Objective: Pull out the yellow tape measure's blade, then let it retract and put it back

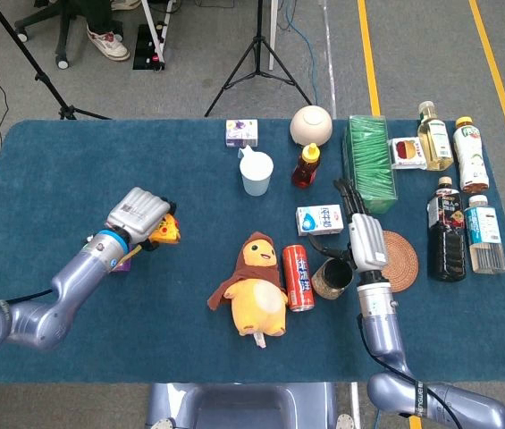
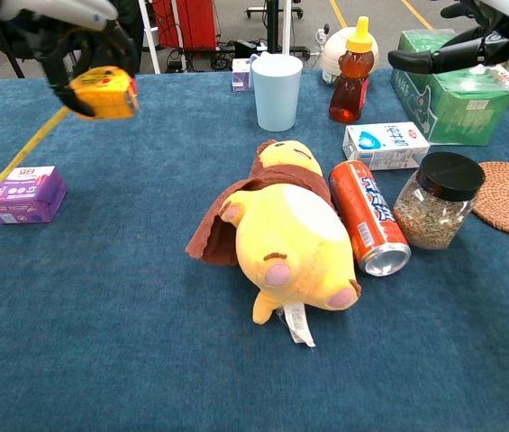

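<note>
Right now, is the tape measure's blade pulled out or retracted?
Retracted: no blade runs out from the yellow tape measure held by the left hand.

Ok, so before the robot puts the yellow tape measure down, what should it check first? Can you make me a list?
1. Blade fully back inside the yellow tape measure: ok, no blade sticks out.
2. Left hand holds the tape measure firmly: ok, it is held up off the table.
3. Right hand has let go: ok, its fingers are apart and hold nothing.
4. Yellow strap hangs free: ok, though it dangles just above the purple box.
5. Landing spot: ok, bare blue cloth lies under the tape measure, clear of the plush toy.
</note>
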### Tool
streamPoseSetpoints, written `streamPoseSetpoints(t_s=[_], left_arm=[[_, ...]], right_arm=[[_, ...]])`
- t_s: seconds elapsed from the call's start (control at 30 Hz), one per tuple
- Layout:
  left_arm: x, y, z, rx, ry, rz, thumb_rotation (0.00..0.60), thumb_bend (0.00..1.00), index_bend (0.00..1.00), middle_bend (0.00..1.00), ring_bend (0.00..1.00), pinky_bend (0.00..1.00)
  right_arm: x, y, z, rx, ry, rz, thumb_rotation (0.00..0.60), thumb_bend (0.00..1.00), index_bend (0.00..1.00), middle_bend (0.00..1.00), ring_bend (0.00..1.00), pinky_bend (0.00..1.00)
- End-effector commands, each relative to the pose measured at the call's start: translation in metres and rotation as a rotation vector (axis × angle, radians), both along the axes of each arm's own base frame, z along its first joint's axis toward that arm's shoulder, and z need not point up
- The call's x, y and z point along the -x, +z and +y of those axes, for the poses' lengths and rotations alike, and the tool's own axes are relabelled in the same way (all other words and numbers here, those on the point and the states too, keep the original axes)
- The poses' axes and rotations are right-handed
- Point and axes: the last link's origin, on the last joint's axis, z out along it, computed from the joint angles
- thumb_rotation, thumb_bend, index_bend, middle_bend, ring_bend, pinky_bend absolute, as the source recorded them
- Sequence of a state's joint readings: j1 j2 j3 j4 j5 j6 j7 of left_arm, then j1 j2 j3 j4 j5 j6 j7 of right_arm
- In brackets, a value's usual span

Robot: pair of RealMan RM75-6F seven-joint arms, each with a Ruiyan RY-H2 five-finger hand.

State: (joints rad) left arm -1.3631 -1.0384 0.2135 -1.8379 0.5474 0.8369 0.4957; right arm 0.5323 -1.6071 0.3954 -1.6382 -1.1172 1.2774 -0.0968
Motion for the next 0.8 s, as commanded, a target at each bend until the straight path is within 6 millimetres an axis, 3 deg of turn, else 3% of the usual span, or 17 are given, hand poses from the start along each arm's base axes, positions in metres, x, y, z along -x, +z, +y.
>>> streamPoseSetpoints(t_s=[0.03, 0.07, 0.1, 0.43, 0.63, 0.8], left_arm=[[0.028, 0.011, -0.014, -0.024, 0.028, 0.008, 0.600, 0.36, 0.60, 0.48, 0.45, 0.55], [0.050, 0.015, -0.023, -0.027, 0.055, 0.040, 0.600, 0.35, 0.60, 0.48, 0.45, 0.55], [0.058, 0.017, -0.028, -0.031, 0.055, 0.053, 0.600, 0.35, 0.60, 0.48, 0.45, 0.54], [0.118, 0.026, -0.046, -0.081, 0.163, 0.040, 0.600, 0.35, 0.60, 0.48, 0.45, 0.53], [0.138, 0.019, -0.045, -0.080, 0.218, 0.029, 0.600, 0.35, 0.60, 0.48, 0.45, 0.52], [0.140, 0.006, -0.035, -0.076, 0.220, 0.015, 0.600, 0.35, 0.60, 0.48, 0.46, 0.52]], right_arm=[[0.001, -0.001, -0.001, -0.004, -0.001, 0.008, 0.439, 0.28, 0.00, 0.05, 0.06, 0.19], [0.001, -0.002, 0.000, -0.008, 0.000, 0.014, 0.438, 0.28, 0.00, 0.05, 0.06, 0.19], [0.002, -0.003, 0.000, -0.010, 0.001, 0.018, 0.439, 0.28, 0.00, 0.05, 0.06, 0.19], [0.006, -0.007, 0.001, -0.025, -0.010, 0.025, 0.437, 0.28, 0.00, 0.05, 0.07, 0.19], [0.008, -0.008, 0.003, -0.032, -0.011, 0.029, 0.437, 0.28, 0.00, 0.05, 0.07, 0.19], [0.009, -0.007, 0.004, -0.034, -0.014, 0.018, 0.437, 0.28, 0.00, 0.05, 0.07, 0.20]])
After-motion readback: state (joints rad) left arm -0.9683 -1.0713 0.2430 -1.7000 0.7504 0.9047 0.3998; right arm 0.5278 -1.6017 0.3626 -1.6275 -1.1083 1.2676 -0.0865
